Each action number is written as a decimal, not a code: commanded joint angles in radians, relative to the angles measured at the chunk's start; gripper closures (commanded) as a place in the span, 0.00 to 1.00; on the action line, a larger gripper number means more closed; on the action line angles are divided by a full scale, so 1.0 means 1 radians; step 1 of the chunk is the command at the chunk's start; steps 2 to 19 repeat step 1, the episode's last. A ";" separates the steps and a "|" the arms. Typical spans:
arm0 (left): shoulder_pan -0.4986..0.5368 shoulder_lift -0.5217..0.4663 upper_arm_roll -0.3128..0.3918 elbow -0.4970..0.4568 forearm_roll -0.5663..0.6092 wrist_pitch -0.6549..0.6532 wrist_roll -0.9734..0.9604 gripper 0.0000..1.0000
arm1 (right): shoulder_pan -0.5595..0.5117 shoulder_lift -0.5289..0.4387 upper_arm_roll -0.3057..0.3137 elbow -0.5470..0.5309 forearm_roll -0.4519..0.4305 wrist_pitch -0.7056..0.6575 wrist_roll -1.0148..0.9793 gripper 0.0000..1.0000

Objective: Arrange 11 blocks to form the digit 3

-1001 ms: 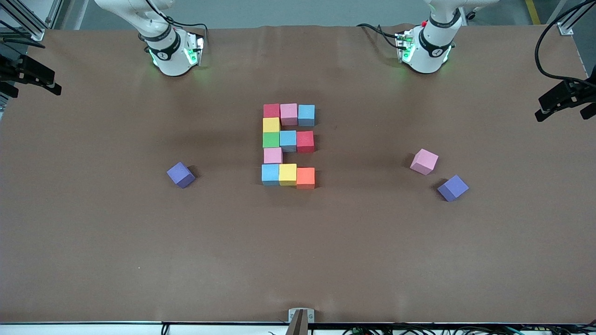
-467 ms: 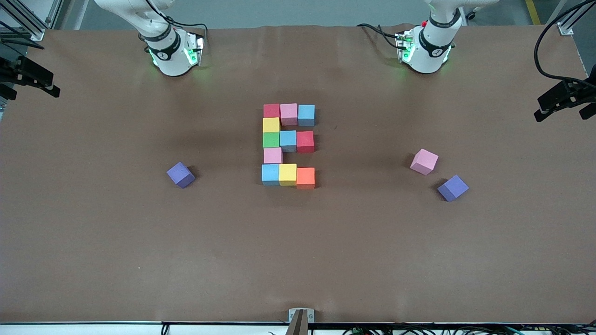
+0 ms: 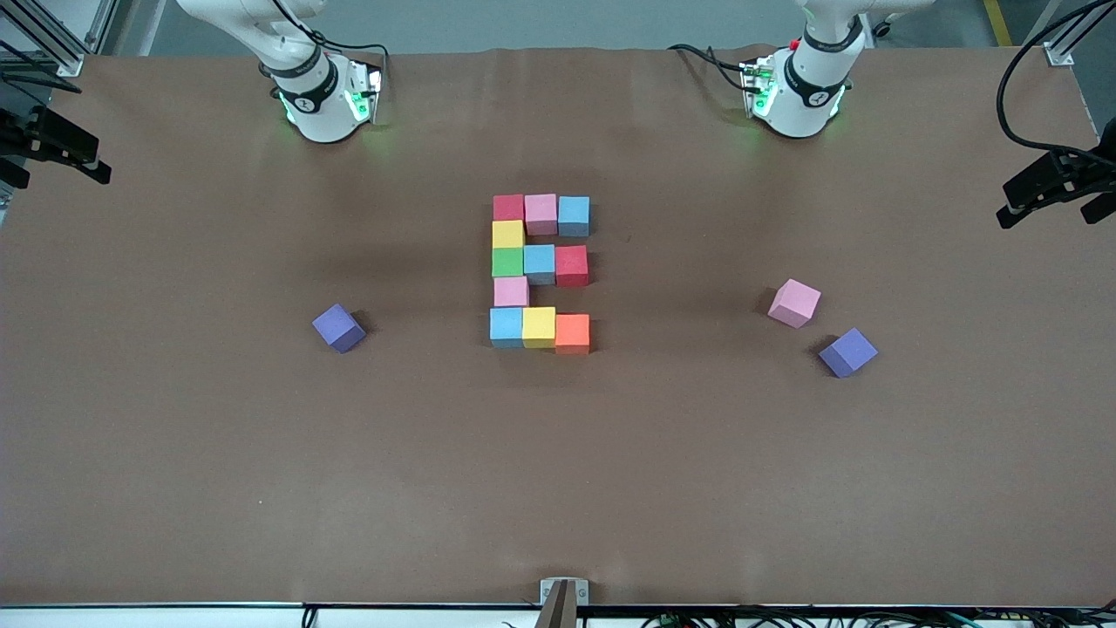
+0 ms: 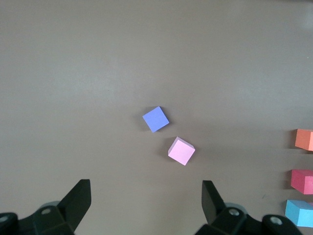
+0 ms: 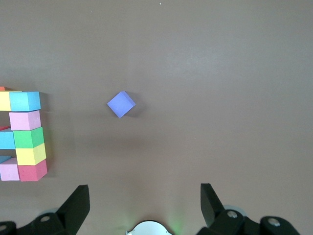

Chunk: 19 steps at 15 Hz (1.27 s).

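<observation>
Table cover (image 3: 261,453): brown, matt, cloth-like, faint creases. Blocks of the digit 3 (image 3: 540,271): matt foam, soft-looking faces, plain colours. Loose pink block (image 3: 794,303) and purple blocks (image 3: 338,328): same matt foam. Arm bases (image 3: 324,105): glossy white plastic.

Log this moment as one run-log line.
digit 3: eleven foam cubes packed | spare pink foam cube: loose toward left arm's end | left gripper: open, empty | right gripper: open, empty
</observation>
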 commanded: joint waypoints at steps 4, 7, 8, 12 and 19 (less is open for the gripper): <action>-0.005 -0.015 0.003 -0.007 -0.017 -0.012 -0.011 0.00 | -0.002 -0.017 0.000 -0.012 -0.006 0.005 -0.008 0.00; -0.005 -0.015 0.003 -0.007 -0.017 -0.012 -0.011 0.00 | -0.002 -0.017 0.000 -0.012 -0.006 0.005 -0.008 0.00; -0.005 -0.015 0.003 -0.007 -0.017 -0.012 -0.011 0.00 | -0.002 -0.017 0.000 -0.012 -0.006 0.005 -0.008 0.00; -0.005 -0.015 0.003 -0.007 -0.017 -0.012 -0.011 0.00 | -0.002 -0.017 0.000 -0.012 -0.006 0.005 -0.008 0.00; -0.005 -0.015 0.003 -0.007 -0.017 -0.012 -0.011 0.00 | -0.002 -0.017 0.000 -0.012 -0.006 0.005 -0.008 0.00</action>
